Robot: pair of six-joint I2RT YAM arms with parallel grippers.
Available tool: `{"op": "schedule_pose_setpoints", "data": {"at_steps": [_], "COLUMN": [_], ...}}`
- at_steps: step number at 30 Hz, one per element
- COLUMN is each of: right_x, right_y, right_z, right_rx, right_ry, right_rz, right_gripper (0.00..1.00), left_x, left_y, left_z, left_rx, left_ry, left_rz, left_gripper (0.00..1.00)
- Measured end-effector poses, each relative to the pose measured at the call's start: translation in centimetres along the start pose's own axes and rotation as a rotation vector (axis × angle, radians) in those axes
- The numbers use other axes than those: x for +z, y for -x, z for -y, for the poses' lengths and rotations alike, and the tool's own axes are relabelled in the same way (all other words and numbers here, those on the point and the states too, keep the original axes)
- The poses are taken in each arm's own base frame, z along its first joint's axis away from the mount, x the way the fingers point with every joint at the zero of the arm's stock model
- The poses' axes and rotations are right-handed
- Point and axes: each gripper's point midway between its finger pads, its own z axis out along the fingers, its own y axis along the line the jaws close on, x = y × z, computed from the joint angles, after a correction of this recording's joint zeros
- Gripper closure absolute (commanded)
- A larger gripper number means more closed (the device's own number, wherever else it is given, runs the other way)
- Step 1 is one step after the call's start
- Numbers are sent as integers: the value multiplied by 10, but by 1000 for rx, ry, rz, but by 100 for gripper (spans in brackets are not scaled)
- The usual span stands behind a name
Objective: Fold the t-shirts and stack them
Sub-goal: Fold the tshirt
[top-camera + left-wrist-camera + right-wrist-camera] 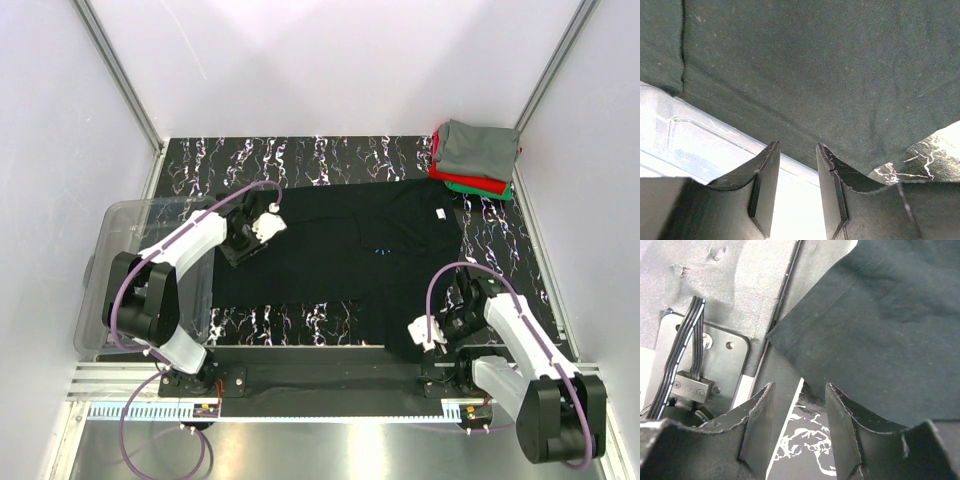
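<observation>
Along the near edge, a black mounting rail [320, 372] carries both arm bases. Just beyond it the right gripper [426, 332] hangs by the near right corner of the black t-shirt [340, 262], fingers apart and empty. The shirt lies spread on the black marbled table [300, 160]. The left gripper [264, 226], also parted with nothing between its fingers, is over the shirt's left end near the clear bin [125, 225]. In the far right corner sits the stack of folded shirts [476, 150], grey over red and green, against white walls [300, 60].
</observation>
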Motion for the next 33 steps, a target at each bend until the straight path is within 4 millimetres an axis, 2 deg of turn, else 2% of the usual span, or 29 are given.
{"op": "schedule_pose_setpoints", "data": {"at_steps": [5,11,19,33], "right_x": [3,6,13,17], "right_y": [-5,-4,-7,-10], "right_z": [2,18,31,25], "right_rx": [-14,-70,-123,-146], "right_ry": [26,28,36,77], "right_rz": [-14,-23,-74,-96], "right_gripper": [50,53,55,56], "left_x": [1,0,-7,-9], "left_y": [-2,-2,8,9], "left_z": [-2,-4,-11,-16], "left_rx": [2,-1,-7,-8], "left_ry": [4,9,30,46], "left_rz": [-9,-8,18,17], "left_gripper": [60,60,61,61]}}
